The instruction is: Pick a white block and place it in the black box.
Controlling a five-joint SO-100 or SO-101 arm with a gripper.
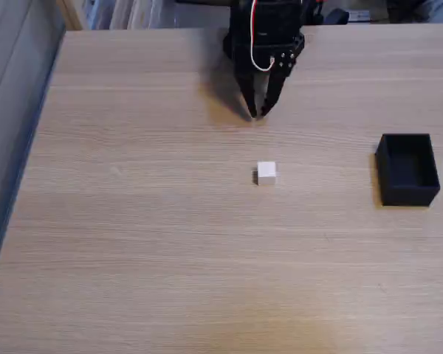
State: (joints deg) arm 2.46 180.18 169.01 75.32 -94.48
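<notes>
On the pale wood-grain table (133, 243), white block (266, 172), black box (407, 169), clenched empty tool (257, 113).

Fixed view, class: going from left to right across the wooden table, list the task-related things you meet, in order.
Gripper, its jaws nearly closed with tips pointing down toward the table → white block → black box. The gripper and block are almost level left to right; the gripper's tips sit just left of the block's centre.

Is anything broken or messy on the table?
No, nothing looks wrong. The white block sits flat on the table, the black box stands upright and looks empty, and the gripper hangs above the table behind the block.
</notes>
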